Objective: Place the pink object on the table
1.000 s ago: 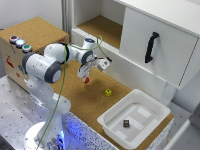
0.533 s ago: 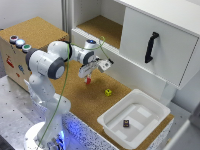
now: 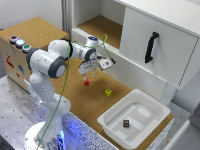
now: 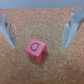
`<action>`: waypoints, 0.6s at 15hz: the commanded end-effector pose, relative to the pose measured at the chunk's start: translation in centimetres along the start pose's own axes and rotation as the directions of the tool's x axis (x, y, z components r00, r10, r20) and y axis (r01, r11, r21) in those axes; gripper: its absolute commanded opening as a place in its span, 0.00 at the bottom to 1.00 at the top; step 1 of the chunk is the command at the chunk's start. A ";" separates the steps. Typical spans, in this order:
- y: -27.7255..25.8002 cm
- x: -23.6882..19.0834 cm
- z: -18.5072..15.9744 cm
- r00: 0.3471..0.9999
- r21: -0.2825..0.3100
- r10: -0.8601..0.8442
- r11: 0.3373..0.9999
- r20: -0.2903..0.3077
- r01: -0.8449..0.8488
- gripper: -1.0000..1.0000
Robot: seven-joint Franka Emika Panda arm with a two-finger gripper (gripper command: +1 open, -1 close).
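Exterior view. We see the arm reaching over the table (image 3: 75, 97), its gripper (image 3: 86, 75) pointing down just above the pink block (image 3: 86, 82). The block sits directly below the fingertips, on the cork. From here we cannot tell whether the fingers touch it, nor how far apart they stand. Farther from the gripper, toward the exterior view's right, lie a yellow cube (image 3: 108, 92) and, beyond it, a white tub (image 3: 135, 118) holding a small dark cube (image 3: 126, 123). Behind the gripper stands an open cabinet (image 3: 150, 40); a button box (image 3: 17, 50) sits well off to the exterior view's left.

Wrist view. Here we look straight down between the fingers (image 4: 73, 27). The gripper (image 4: 39, 31) stands wide, both fingers clear of the block (image 4: 36, 49), with bare cork visible on either side of it. The block rests flat on the table (image 4: 42, 17), slightly off the midline, nearer one finger, a letter-like mark on its upper face. We judge that it is set down and released, so the placement looks essentially complete.

Comparison. The wrist view settles the finger opening and the gap to the block, which the exterior view hides. The exterior view alone shows the block's place among the other objects.
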State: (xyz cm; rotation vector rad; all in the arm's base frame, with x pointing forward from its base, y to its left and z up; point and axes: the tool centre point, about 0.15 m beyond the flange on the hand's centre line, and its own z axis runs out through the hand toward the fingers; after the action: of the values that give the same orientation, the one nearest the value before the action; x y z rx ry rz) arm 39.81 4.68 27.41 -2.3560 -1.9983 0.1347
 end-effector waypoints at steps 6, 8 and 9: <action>-1.8 -6.9 -1.1 0.844 0.153 0.528 0.845 -0.092 -0.512 1.00; -1.1 -8.6 -0.9 0.769 0.187 0.631 0.771 -0.099 -0.609 1.00; -0.6 -9.8 -1.1 0.718 0.199 0.687 0.723 -0.107 -0.662 1.00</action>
State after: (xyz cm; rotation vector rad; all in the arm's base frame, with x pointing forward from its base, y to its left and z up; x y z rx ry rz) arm 37.90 -0.53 28.77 -2.7207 -1.2942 0.1739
